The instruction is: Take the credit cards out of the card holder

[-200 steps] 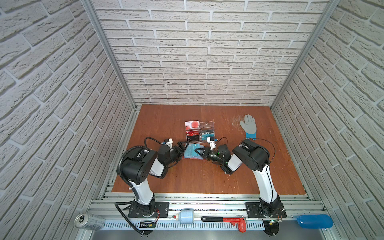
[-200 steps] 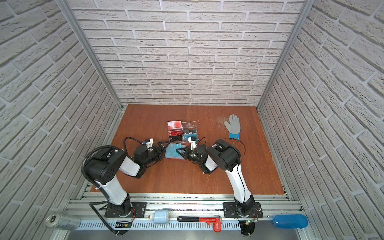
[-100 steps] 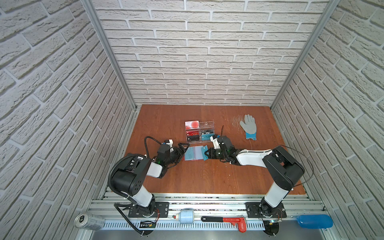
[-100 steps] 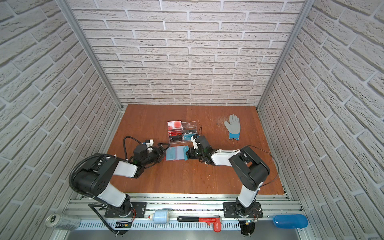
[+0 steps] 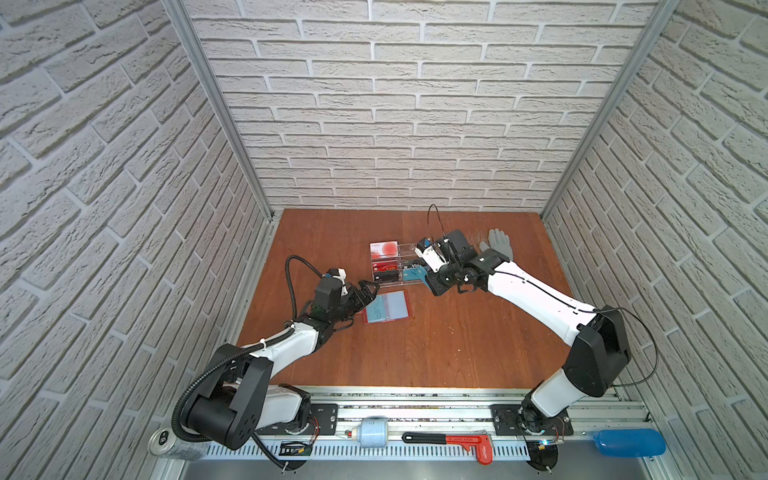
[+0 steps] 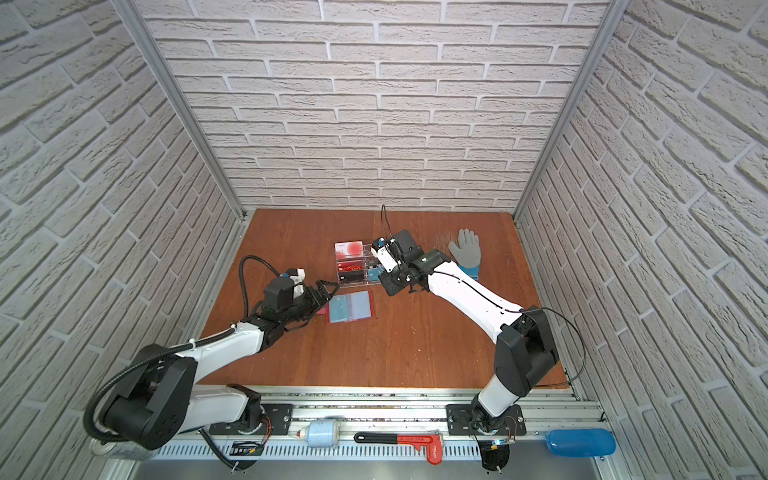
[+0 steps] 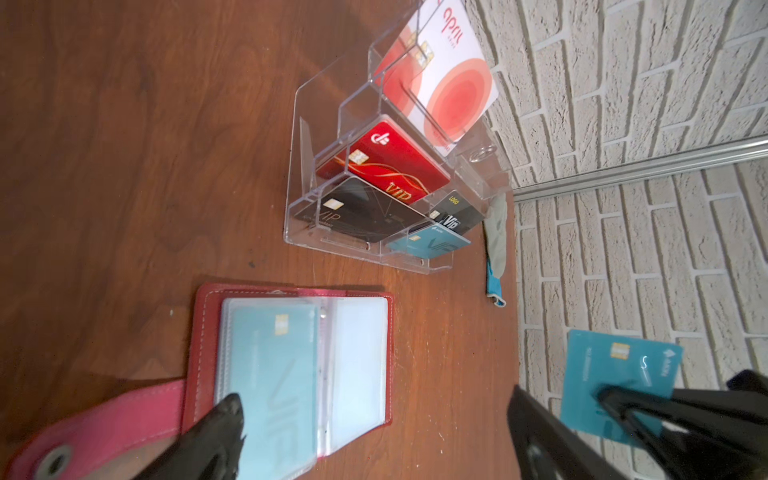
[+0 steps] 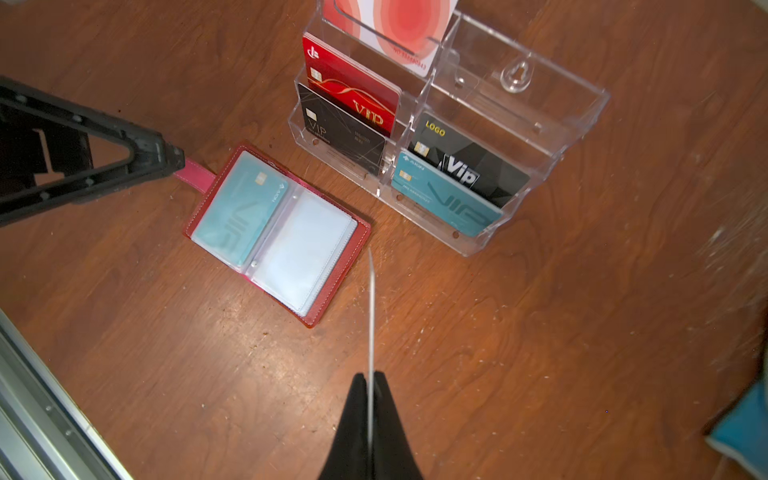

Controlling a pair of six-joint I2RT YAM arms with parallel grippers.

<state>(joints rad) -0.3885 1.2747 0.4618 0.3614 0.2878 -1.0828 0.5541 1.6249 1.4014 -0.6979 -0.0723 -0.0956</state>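
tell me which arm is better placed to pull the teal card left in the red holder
Probably left: the left gripper is open at the tab of the card holder, beside that teal card. The right gripper is shut on another teal card, raised near the acrylic stand.

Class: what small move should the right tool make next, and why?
Probably move the right tool and slot its teal plastic card into the clear acrylic stand. The tool is shut on that card in the air, while another teal card sits in the red leather-like folding wallet.
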